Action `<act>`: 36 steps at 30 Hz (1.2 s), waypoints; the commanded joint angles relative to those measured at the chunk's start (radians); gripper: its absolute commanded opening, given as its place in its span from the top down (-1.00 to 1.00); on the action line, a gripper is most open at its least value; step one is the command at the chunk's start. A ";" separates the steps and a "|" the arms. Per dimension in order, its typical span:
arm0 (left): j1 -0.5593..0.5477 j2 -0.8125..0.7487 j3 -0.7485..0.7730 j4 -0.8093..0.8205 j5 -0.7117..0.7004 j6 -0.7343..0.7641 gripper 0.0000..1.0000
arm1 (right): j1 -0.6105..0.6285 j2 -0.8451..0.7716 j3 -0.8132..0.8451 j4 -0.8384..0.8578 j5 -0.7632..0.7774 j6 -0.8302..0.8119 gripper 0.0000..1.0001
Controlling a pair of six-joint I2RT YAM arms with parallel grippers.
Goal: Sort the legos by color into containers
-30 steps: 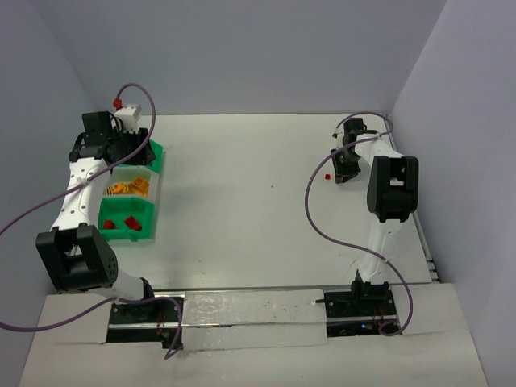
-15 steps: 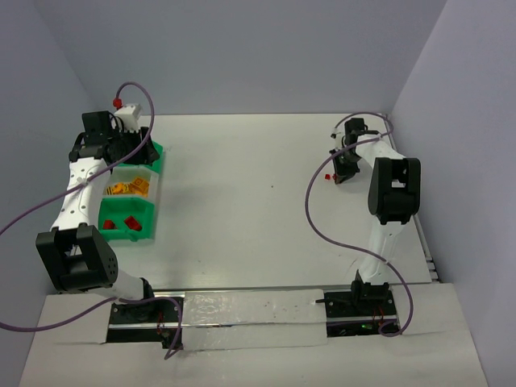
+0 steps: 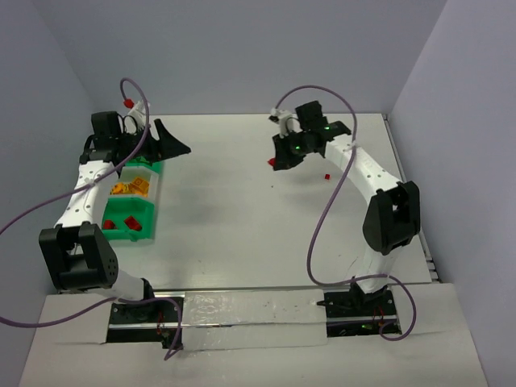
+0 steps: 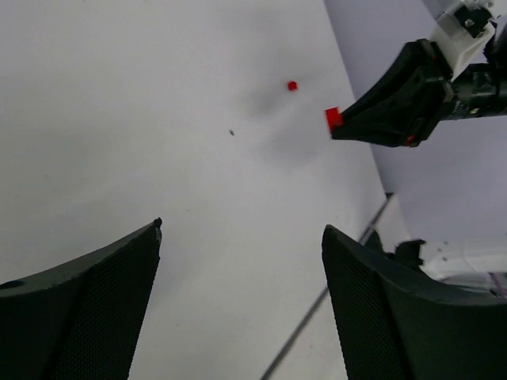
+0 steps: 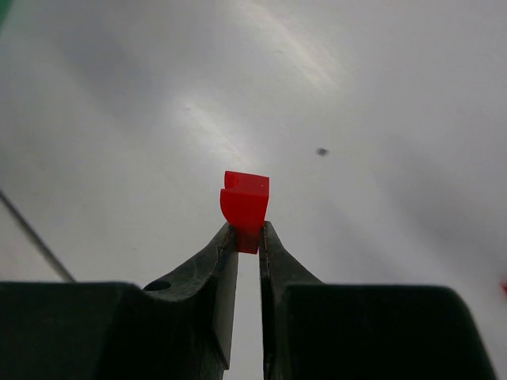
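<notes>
Red plastic lego brick (image 5: 244,199) is pinched only at the tips of the right gripper (image 5: 247,236), left gripper (image 4: 242,228) spread empty; best carried slowly to the green plastic bin (image 3: 122,235) holding reds.

A robotics lab cell: a white table (image 3: 242,210) boxed in by plain bluish walls (image 3: 242,56).
</notes>
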 commanded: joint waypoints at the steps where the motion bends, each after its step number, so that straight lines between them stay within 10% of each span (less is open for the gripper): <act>1: -0.065 0.002 -0.063 0.136 0.162 -0.170 -0.80 | 0.136 -0.034 0.060 0.035 -0.099 0.056 1.00; 18: -0.228 0.035 -0.172 0.270 0.236 -0.321 -0.61 | 0.376 0.053 0.208 0.035 -0.068 0.071 1.00; 36: -0.282 0.066 -0.217 0.297 0.244 -0.359 0.02 | 0.415 0.054 0.237 0.033 -0.043 0.049 1.00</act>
